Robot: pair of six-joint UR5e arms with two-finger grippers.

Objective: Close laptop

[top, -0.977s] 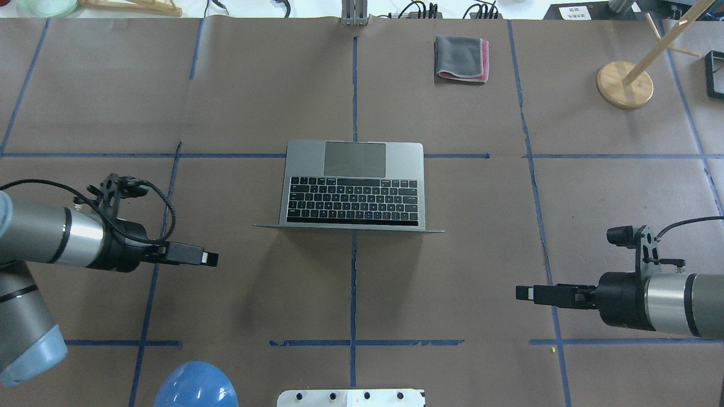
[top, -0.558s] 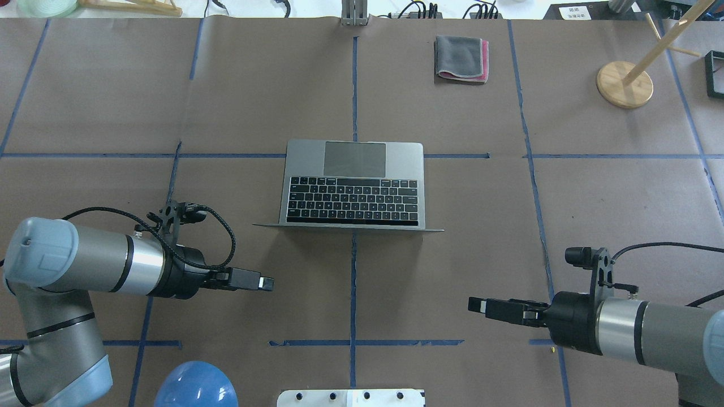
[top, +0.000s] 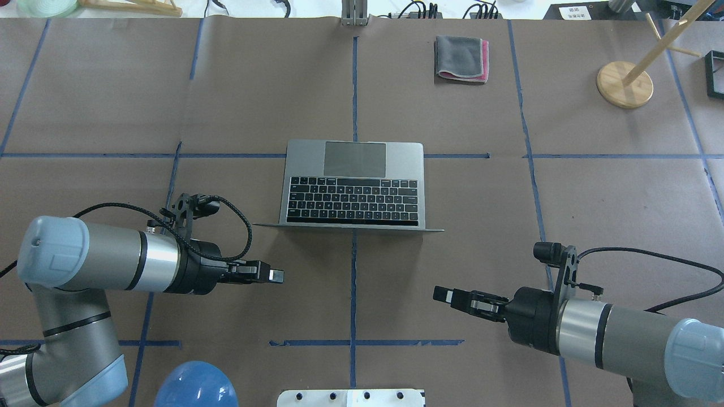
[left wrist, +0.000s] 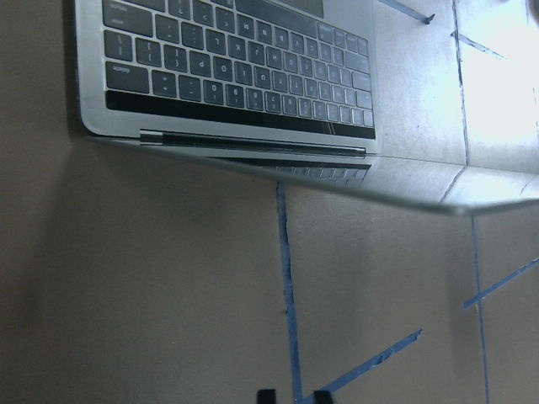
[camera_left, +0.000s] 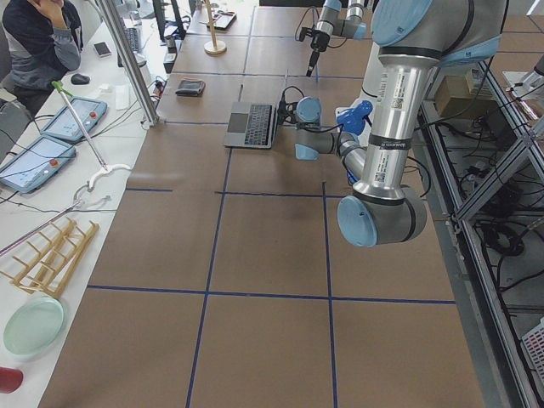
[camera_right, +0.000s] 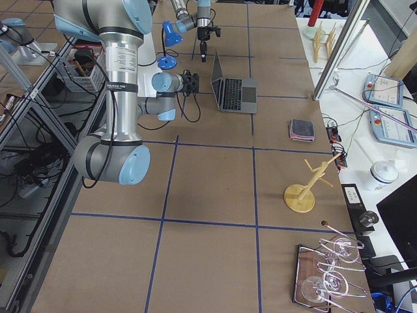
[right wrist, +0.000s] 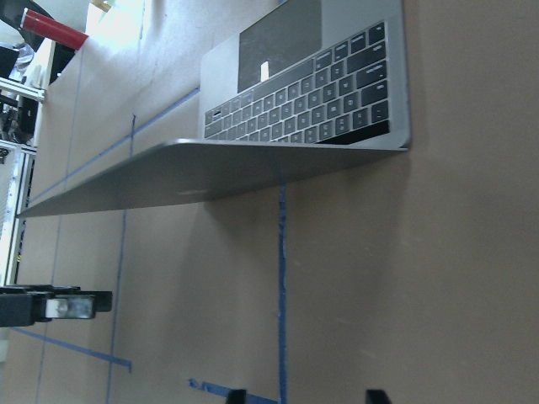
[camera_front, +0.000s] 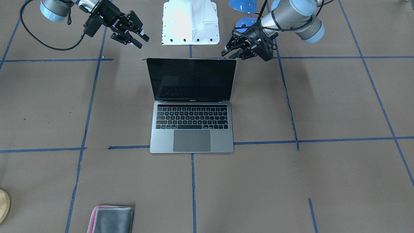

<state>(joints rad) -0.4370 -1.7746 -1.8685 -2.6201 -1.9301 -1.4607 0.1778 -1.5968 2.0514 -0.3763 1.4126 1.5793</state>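
Note:
The space-grey laptop (top: 353, 186) stands open in the middle of the table, its black screen (camera_front: 191, 79) upright and facing away from me, its lid's back toward me. My left gripper (top: 276, 275) hovers behind the lid's left part, apart from it, its fingers a little open and empty. My right gripper (top: 441, 295) hovers behind the lid's right end, further back, nearly closed and empty. The left wrist view shows the hinge and keyboard (left wrist: 236, 67). The right wrist view shows the lid's edge and keyboard (right wrist: 312, 93).
A folded grey cloth with a pink edge (top: 461, 58) lies at the far side. A wooden stand (top: 624, 83) and a black frame (top: 714, 73) are at the far right. A blue dome (top: 195, 385) and a white base plate (top: 350, 397) sit at the near edge.
Both arms have swung inward toward the table's middle, behind the laptop's lid: the left gripper moved right, the right gripper moved left. The laptop has not moved.

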